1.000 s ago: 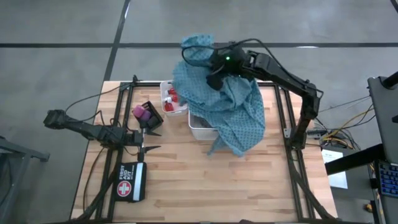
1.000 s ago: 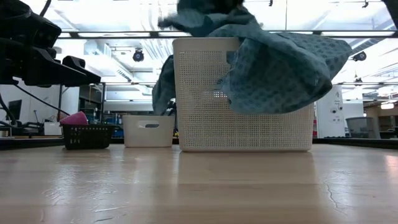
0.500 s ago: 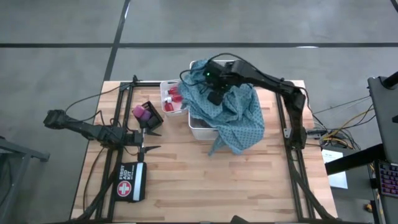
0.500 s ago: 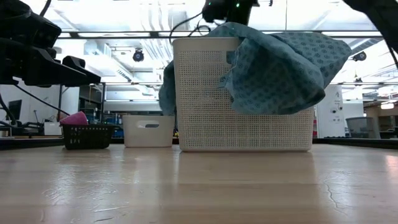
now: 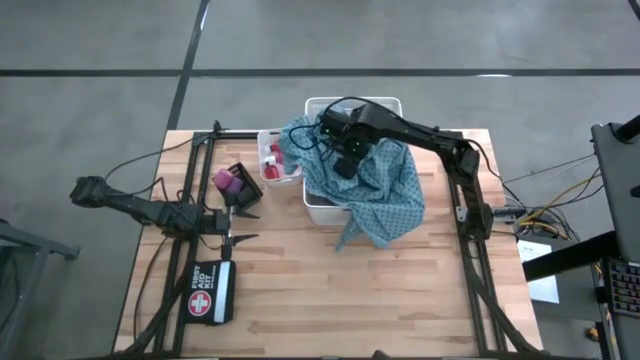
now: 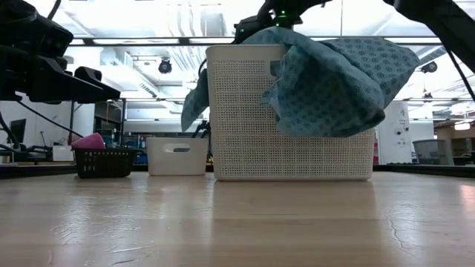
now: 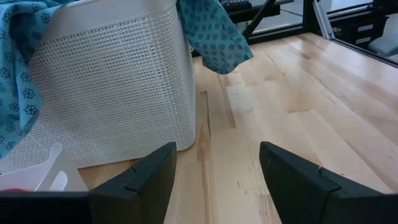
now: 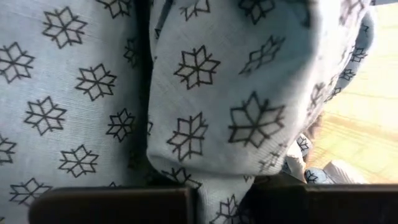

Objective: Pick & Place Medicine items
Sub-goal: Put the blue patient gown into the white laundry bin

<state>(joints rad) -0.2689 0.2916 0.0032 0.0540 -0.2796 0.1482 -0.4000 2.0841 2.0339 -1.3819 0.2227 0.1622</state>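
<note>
Near the table's left edge, the left gripper (image 5: 243,226) waits with fingers spread wide, empty. 1 small black mesh basket (image 5: 243,188) holds 2 purple and pink pieces (image 5: 227,181). 1 small white tray (image 5: 270,170) holds red bottles (image 5: 276,154), too small to count. 1 teal star-patterned cloth (image 5: 385,195) drapes over 1 tall white perforated plastic basket (image 6: 245,119); the right gripper (image 5: 343,165) presses into it, fingers shut.

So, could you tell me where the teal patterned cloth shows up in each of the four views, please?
High view: the teal patterned cloth drapes over the white basket, near the table's far middle.
Low view: hanging over the basket's top and right side.
Left wrist view: at the basket's two upper corners.
Right wrist view: fills nearly the whole picture.
Shared landmark: the white basket.
</note>
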